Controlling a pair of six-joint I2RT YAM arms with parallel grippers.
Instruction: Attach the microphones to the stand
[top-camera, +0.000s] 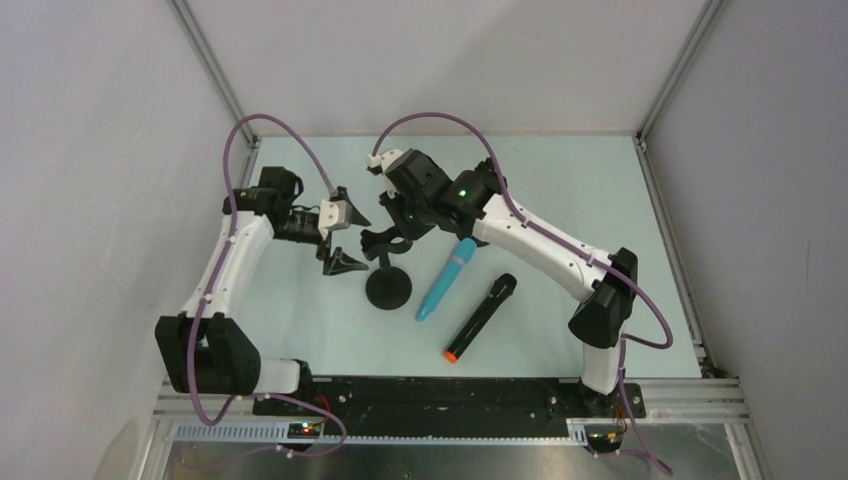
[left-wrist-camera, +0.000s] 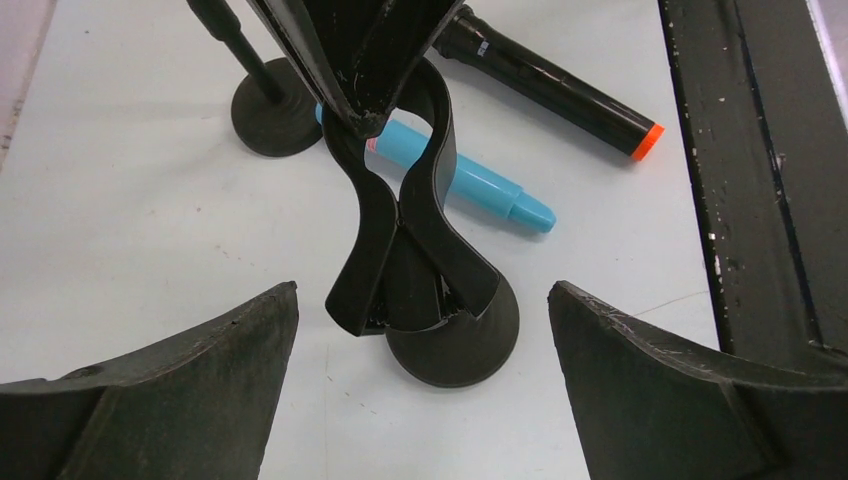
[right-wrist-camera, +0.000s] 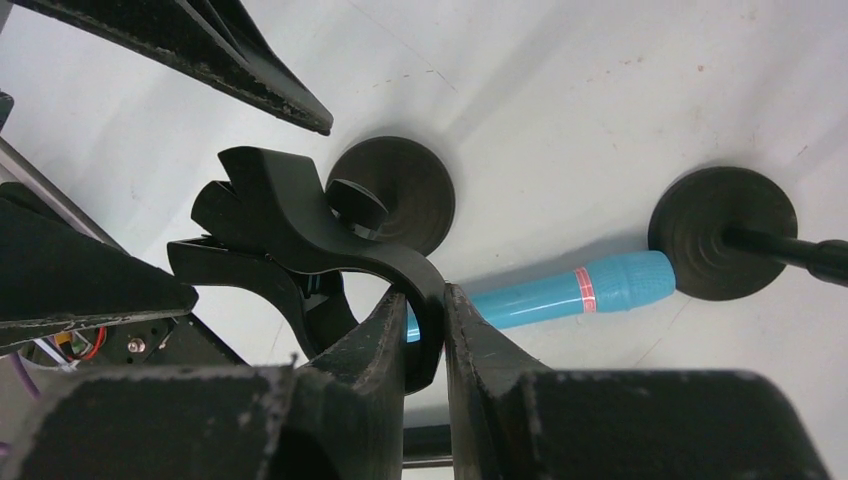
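The black stand has a round base (top-camera: 388, 287) and a curved double clip (top-camera: 383, 243) on top. My right gripper (top-camera: 400, 226) is shut on one arm of that clip (right-wrist-camera: 428, 300). My left gripper (top-camera: 350, 237) is open and empty just left of the stand, its fingers either side of the clip and base (left-wrist-camera: 455, 340) without touching them. The turquoise microphone (top-camera: 445, 280) lies on the table right of the stand, also in the left wrist view (left-wrist-camera: 480, 185) and the right wrist view (right-wrist-camera: 570, 292). The black microphone (top-camera: 482, 314) with its orange end cap (top-camera: 452, 354) lies further right, untouched.
A second round black base with a thin rod (right-wrist-camera: 722, 232) stands by the turquoise microphone's head; it also shows in the left wrist view (left-wrist-camera: 272, 122). A black rail (top-camera: 450, 392) runs along the table's near edge. Grey walls enclose the table on three sides.
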